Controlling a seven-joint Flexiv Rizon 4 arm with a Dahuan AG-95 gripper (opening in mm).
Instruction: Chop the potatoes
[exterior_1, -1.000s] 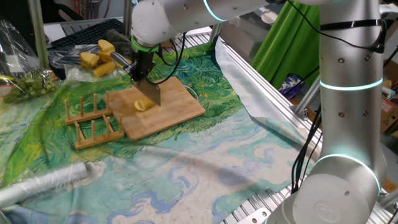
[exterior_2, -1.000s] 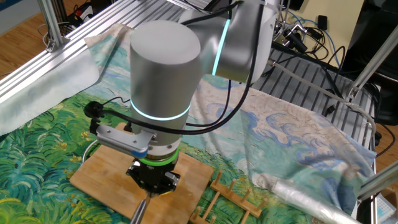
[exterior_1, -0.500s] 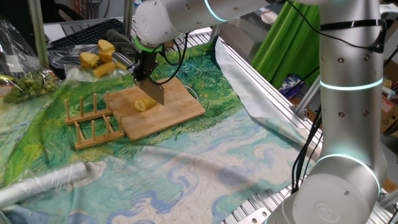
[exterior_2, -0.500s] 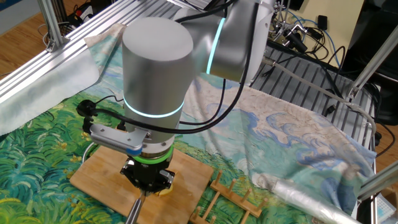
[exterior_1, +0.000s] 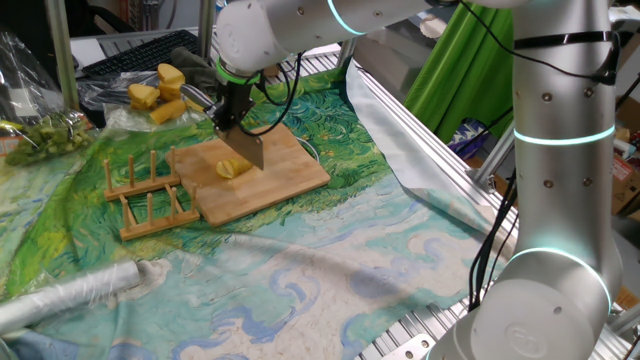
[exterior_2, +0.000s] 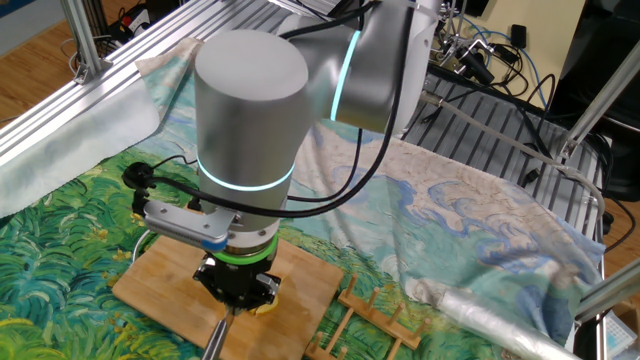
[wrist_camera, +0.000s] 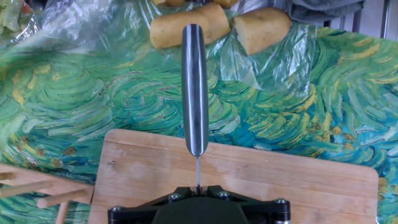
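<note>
The potatoes (exterior_1: 228, 168) are a few small pale-yellow pieces lying on the wooden board (exterior_1: 285, 175). My gripper (exterior_1: 232, 108) hangs over the board's far left part, shut on a knife. The knife's blade (exterior_1: 248, 150) points down and stands right beside the potatoes, on their right. In the hand view the steel knife handle (wrist_camera: 194, 87) runs away from the gripper (wrist_camera: 198, 186) above the board (wrist_camera: 286, 180); the potatoes are out of sight there. In the other fixed view the arm covers the middle of the board (exterior_2: 150, 282), and the gripper (exterior_2: 237, 292) sits low over it.
Bigger deep-yellow chunks (exterior_1: 160, 90) lie on clear plastic behind the board, also the chunks (wrist_camera: 189, 25) in the hand view. A wooden rack (exterior_1: 150, 195) stands left of the board. A bag of greens (exterior_1: 45, 135) is far left, a plastic roll (exterior_1: 70, 295) near the front.
Over the first half second the gripper and knife shifted slightly to the right along the board. Since then nothing has moved.
</note>
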